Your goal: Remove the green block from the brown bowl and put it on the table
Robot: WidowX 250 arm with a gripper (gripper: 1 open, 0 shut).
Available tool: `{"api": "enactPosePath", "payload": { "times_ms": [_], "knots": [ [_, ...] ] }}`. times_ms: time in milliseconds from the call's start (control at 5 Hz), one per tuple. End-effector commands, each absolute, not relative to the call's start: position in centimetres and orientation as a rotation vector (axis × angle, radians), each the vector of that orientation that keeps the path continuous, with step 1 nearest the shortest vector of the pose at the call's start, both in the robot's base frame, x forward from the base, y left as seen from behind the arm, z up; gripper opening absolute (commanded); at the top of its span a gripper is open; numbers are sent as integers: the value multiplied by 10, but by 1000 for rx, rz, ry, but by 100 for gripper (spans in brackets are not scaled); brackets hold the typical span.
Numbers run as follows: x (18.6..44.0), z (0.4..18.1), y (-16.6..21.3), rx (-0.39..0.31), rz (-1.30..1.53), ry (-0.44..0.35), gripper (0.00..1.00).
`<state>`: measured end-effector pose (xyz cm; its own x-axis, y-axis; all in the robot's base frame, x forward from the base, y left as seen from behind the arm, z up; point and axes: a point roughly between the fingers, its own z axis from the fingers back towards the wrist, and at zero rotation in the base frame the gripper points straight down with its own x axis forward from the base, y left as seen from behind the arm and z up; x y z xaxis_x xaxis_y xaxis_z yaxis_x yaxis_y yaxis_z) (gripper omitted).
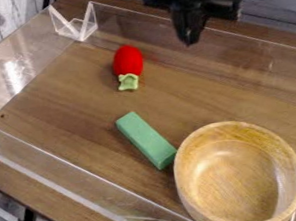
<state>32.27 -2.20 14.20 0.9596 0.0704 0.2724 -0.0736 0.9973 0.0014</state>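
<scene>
Green block (146, 140): lies flat on the table (228, 83), just outside the brown bowl (240, 181) — its near end close to the bowl's rim, whether touching I cannot tell.
Task state: judged done — the block is out and the bowl looks empty.
Handling: probably light and stiff, a solid painted piece; smooth faces could slip a little, nothing fragile about it.
Where to hold: across the narrow width, near the middle of its length, so it stays level and does not swing.
Brown bowl: sits at the near right corner, thick rim, upright.
Red pepper toy (128, 64): well apart from the block, toward the far side.
Gripper (191, 35): hangs near the far edge, pointing steeply down, fingers together and holding nothing.
</scene>
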Motion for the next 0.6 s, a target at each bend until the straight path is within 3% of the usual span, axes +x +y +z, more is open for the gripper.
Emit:
{"api": "enactPosePath", "payload": {
  "times_ms": [0, 400],
  "knots": [
    [333, 158, -21, 0, 42, -313, 0],
    [327, 150, -39, -18, -24, -291, 0]
  ]
}}
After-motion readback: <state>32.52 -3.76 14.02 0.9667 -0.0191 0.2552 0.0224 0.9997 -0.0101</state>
